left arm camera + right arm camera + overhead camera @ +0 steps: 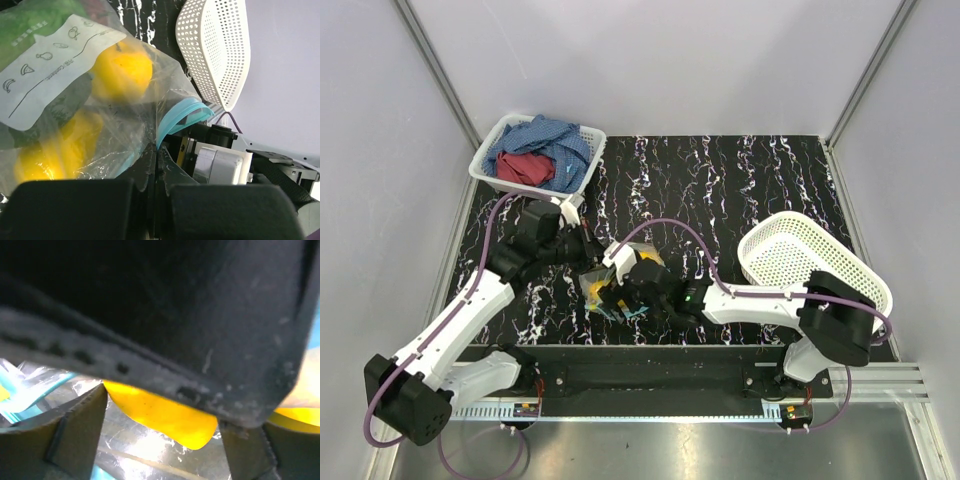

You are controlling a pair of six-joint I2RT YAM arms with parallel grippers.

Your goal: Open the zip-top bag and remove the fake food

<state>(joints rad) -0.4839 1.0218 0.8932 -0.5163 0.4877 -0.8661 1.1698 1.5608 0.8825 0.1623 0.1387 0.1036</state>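
The zip-top bag (603, 292) lies crumpled near the front middle of the table, between both grippers. My left gripper (590, 258) (158, 152) is shut on the clear edge of the zip-top bag (125, 120), just below the teal zip strip (182, 114), which curls open. Behind the plastic and the white label (50, 70) lie two yellow lemons (122, 70) (60, 150) and a green piece (30, 20). My right gripper (623, 287) (161, 407) stands wide open at the bag's mouth. A yellow lemon (165, 417) fills the gap between its fingertips (82, 425); a dark body close to the lens hides the rest.
A white perforated oval basket (840, 255) (215, 45) lies tilted at the right of the black marbled table (720, 180). A white basket (485, 165) with blue and red cloths stands at the back left. Grey walls close in on three sides.
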